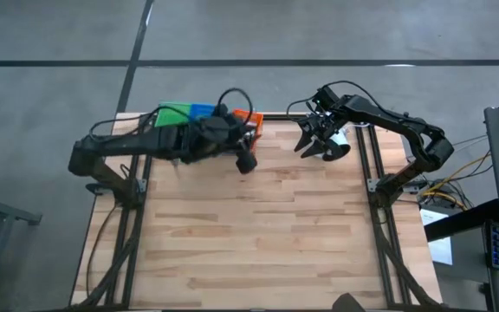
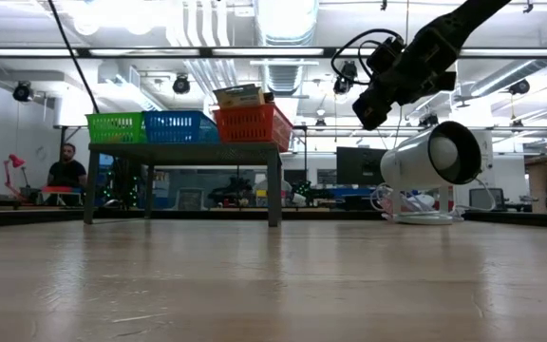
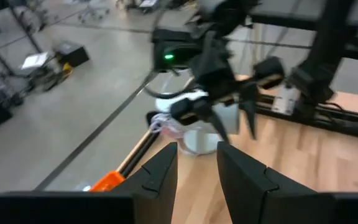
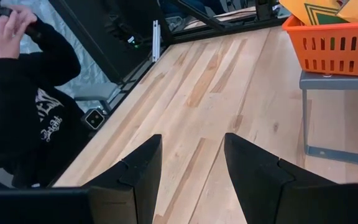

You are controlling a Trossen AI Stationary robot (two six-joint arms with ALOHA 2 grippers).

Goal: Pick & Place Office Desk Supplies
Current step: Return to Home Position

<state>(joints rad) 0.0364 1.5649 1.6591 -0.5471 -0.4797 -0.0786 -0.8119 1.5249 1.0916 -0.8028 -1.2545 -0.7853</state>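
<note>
— Trays, left to right: where do they stand?
— You have the green plastic mesh tray [image 2: 115, 127], the blue plastic mesh tray [image 2: 180, 126] and the red-orange plastic mesh tray [image 2: 253, 126]. They sit side by side in a row on top of the grey metal shelf [image 2: 183, 149], at the far edge of the wooden table [image 1: 258, 234]. A printed green-and-yellow card box [image 2: 240, 96] sticks up out of the red-orange one. There may be two boxes, but the views don't settle it.
— And my grippers?
— Your left gripper [image 1: 246, 162] hangs above the table just in front of the red-orange tray, fingers parted with nothing between them. Your right gripper [image 1: 319, 149] hovers over the white lamp [image 2: 435, 157], to the right of the shelf, fingers also spread and empty.
</note>
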